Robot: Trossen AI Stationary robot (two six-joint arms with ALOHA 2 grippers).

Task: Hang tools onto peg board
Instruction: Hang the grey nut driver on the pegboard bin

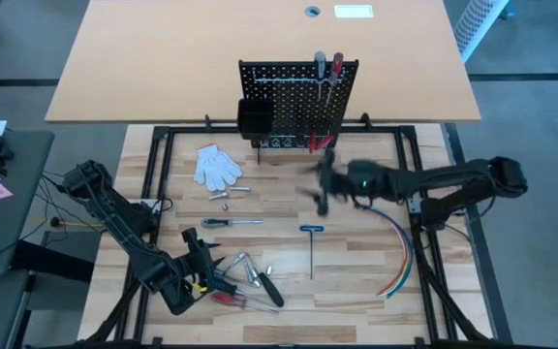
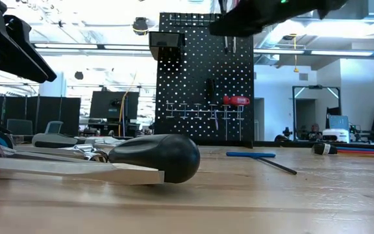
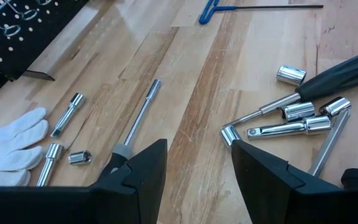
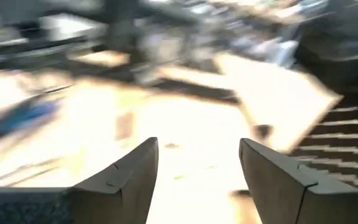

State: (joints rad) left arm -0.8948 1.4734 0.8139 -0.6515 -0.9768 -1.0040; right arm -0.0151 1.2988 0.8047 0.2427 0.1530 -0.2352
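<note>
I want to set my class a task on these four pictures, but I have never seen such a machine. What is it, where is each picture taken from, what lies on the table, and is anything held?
It is a robot with two dark arms at a wooden table, each ending in a two-finger gripper. One picture looks straight down, one looks level across the tabletop, and two come from cameras on the wrists.

At the back stands a black peg board with screwdrivers already hung on it. On the table lie a white glove, a blue T-handle key, coloured cables and a heap of tools.

The left gripper is open above that heap. The right gripper, near the board, is open. Neither holds anything.
</note>
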